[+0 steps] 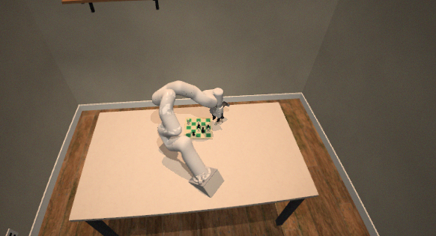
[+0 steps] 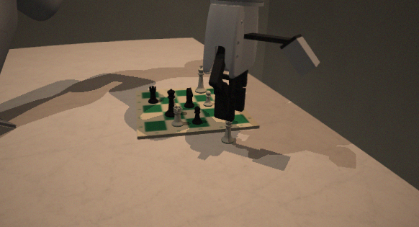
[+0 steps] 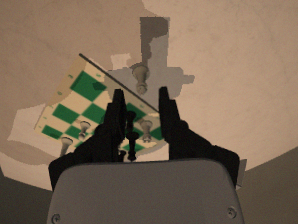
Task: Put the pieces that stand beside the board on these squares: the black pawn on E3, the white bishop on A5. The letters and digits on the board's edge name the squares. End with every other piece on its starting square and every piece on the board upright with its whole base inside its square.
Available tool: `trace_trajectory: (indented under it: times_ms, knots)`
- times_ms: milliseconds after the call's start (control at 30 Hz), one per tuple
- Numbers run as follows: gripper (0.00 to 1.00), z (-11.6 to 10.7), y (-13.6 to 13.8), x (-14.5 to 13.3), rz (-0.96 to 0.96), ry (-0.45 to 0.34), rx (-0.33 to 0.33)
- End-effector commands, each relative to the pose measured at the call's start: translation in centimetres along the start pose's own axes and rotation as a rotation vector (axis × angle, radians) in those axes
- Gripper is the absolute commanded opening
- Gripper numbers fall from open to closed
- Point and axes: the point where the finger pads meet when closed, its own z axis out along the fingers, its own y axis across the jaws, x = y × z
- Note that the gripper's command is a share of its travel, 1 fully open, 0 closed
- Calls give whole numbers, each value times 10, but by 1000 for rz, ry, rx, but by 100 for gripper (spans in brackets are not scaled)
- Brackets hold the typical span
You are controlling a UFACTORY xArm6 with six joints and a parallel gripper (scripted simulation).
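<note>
Hovering part-open with nothing between its fingers, the gripper (image 2: 227, 114) hangs almost directly above the white bishop (image 2: 228, 133), which stands upright on the table just off the board's (image 2: 158, 134) near edge; alignment seems slightly off.

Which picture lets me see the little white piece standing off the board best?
The exterior view: the white bishop stands upright on the table beside the chessboard, under the open gripper. The wrist view shows it from above. The top view shows nothing clear.
</note>
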Motion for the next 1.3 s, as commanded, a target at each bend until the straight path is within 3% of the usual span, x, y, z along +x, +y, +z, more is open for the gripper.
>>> trace_trajectory:
  times_ms: [0,867,1267]
  knots:
    - [37,-1,0,1,-1,4,0]
    - [37,3,0,1,-1,4,0]
    - [37,28,-1,1,-1,4,0]
